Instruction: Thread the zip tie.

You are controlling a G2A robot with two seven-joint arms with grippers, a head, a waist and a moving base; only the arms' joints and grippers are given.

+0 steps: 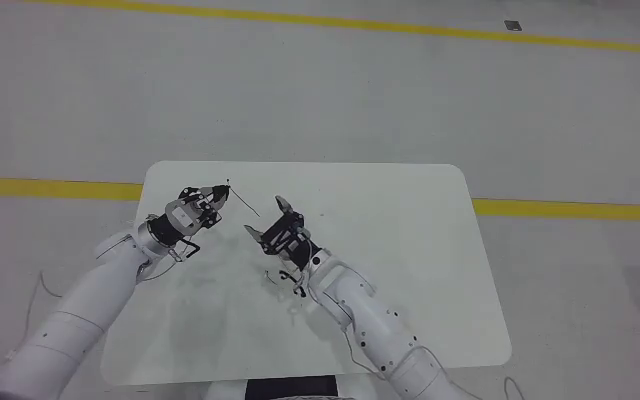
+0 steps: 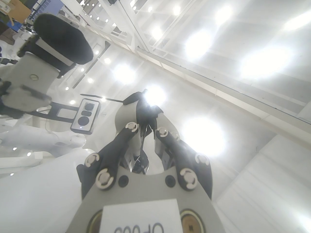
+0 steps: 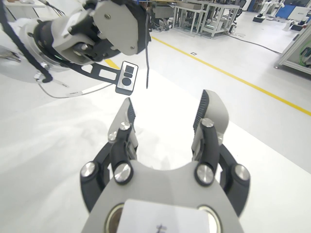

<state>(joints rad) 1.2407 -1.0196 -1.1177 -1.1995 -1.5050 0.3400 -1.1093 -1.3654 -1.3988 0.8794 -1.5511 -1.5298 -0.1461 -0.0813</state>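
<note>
Two grippers over white rounded table [image 1: 400,200]. Top view: white left gripper [image 1: 218,192], left of centre, pinches thin black plastic zip tie [image 1: 245,201]; strip slants down-right, tip just beside white right gripper [image 1: 265,216], spread, empty. Left wrist view: zip tie [image 2: 114,100] flat, flexible, clamped. Right wrist view: zip tie [image 3: 147,56] tip hangs beyond ribbed pads [image 3: 200,107].

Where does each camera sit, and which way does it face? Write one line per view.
Top view: overhead, looking down at the white rounded table; left arm and right arm show.
Left wrist view: on the left wrist, facing up at ceiling lights; own left gripper shut on the thin black plastic zip tie.
Right wrist view: on the right wrist, facing across the table toward the yellow floor line; own open right gripper.
Shared: all three show the zip tie in the left gripper.
</note>
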